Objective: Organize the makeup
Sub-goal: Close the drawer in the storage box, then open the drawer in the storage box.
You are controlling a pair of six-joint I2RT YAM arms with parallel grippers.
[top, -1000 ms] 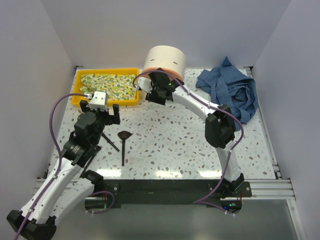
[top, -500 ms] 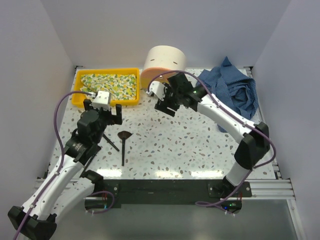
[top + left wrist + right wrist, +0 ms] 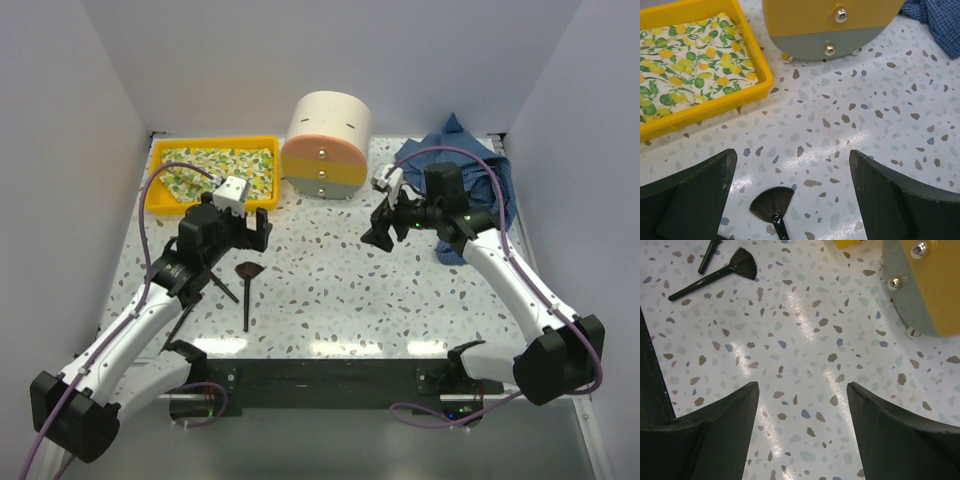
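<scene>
— Tabletop first: what sort of surface is it?

— White terrazzo table (image 3: 330,270), speckled with brown, grey and blue chips, and glossy enough to throw back streaks of light toward the near side. Plain pale walls (image 3: 300,50) close it in at the far side, the left and the right. A black rail (image 3: 330,375) runs along the near edge, where the arms are bolted.

— What stands on it?

— At the far left, a yellow tray (image 3: 153,185) lined with a leaf-patterned cloth (image 3: 200,165). Just right of it, at the far edge, is a round drawer unit (image 3: 325,145) with a cream top and peach, yellow and grey fronts, each with a metal knob. At the far right lies a crumpled blue cloth (image 3: 480,175).

— And the makeup?

— Three dark brushes show, all on bare table at the near left. One is a fan brush (image 3: 247,298) with its head pointing far. Another is a thin brush (image 3: 222,287) lying slantwise just left of it.

— The grippers?

— The left gripper (image 3: 238,238) hovers just far of the fan brush's head, close to the tray's near rim. Its jaws are spread wide with nothing between them. The right gripper (image 3: 383,225) hangs over open table between the drawer unit and the blue cloth, jaws also apart and holding nothing.
</scene>
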